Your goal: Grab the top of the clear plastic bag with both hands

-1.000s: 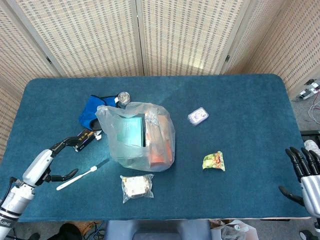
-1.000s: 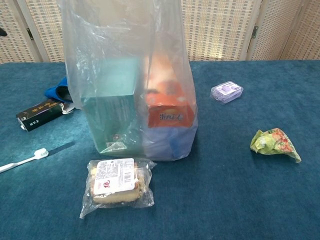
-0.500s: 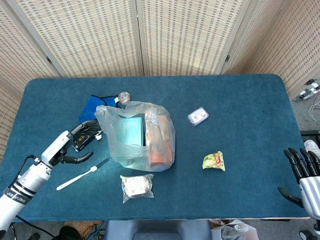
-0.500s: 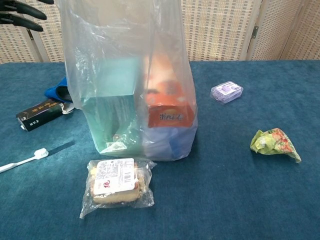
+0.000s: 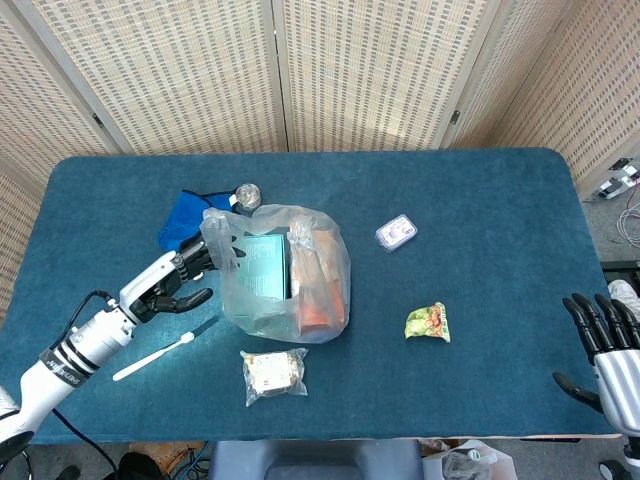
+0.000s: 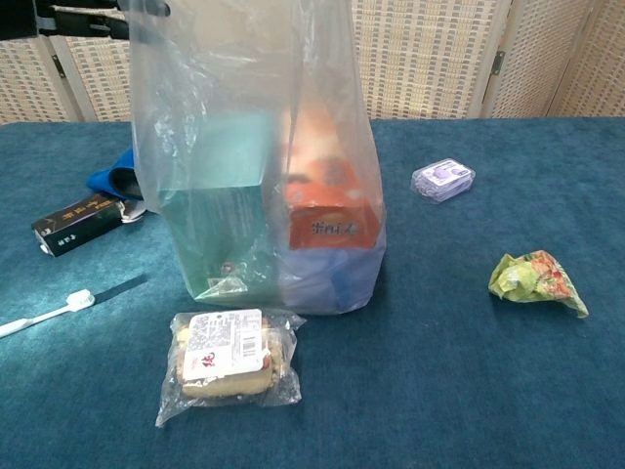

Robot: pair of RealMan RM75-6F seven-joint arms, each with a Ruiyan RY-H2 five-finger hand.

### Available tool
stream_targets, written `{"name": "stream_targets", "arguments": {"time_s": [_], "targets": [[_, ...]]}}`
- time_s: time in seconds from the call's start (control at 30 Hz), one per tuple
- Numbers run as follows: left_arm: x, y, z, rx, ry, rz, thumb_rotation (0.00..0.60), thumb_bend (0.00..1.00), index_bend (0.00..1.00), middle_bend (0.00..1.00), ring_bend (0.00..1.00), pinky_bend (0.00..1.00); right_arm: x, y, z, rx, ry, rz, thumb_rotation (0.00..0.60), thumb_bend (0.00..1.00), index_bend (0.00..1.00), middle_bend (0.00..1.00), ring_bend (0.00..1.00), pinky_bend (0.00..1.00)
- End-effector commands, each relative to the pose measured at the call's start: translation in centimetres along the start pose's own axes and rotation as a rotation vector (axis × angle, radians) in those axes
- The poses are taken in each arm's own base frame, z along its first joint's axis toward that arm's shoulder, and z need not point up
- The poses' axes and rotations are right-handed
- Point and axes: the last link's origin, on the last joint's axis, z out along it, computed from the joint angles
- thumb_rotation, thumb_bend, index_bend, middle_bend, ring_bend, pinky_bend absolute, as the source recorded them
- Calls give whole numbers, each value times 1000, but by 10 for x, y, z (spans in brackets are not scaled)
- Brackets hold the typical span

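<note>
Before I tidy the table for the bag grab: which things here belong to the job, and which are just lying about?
Job:
bag
left hand
right hand

Lying about:
toothbrush
wrapped bread
green packet
purple case
blue cloth
black box

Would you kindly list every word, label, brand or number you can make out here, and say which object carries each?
None can be read with confidence.
Orange box inside the clear plastic bag: dark print on its front, too blurred.
Black box: gold lettering, too small.
Wrapped snack: white label with barcode and a red mark, illegible.
Purple packet and green wrapper: printed, unreadable.
</note>
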Motion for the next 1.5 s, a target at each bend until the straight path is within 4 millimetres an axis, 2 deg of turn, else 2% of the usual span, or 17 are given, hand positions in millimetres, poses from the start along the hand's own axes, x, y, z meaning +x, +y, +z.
{"name": "stream_targets", "arguments": {"time_s": [0.03, 0.2, 0.5, 0.73, 0.93, 1.17, 1.5], "targets": [[-6, 3, 10, 3, -55, -24, 402, 252, 123, 194, 215, 180, 0, -3, 3, 18, 0, -4, 600, 73, 9, 82, 0, 83], [-9, 6, 21, 8, -86, -68, 401, 253, 124, 194, 217, 180, 3, -6, 8, 41, 12, -10, 600, 74, 9, 82, 0, 83], [5, 7, 33, 27, -9, -14, 363, 253, 125, 194, 218, 180, 2, -2, 5, 33, 17, 0, 600, 73, 10, 82, 0, 83], [-2, 16, 38, 6, -17, -9, 361, 252, 130, 194, 220, 180, 1, 1, 3, 27, 22, 9, 600, 73, 9, 82, 0, 82], [-2, 11, 40, 31, 27, 45, 326, 252, 137, 194, 229, 184, 0, 5, 0, 15, 17, 14, 600, 74, 10, 82, 0, 83], [-10, 10, 47, 5, 33, 44, 312, 252, 142, 194, 229, 185, -1, 5, 1, 17, 17, 18, 600, 73, 9, 82, 0, 83], [-20, 10, 55, -57, -16, -58, 294, 253, 141, 194, 229, 188, 0, 3, 3, 24, 15, 15, 600, 74, 10, 82, 0, 83]]}}
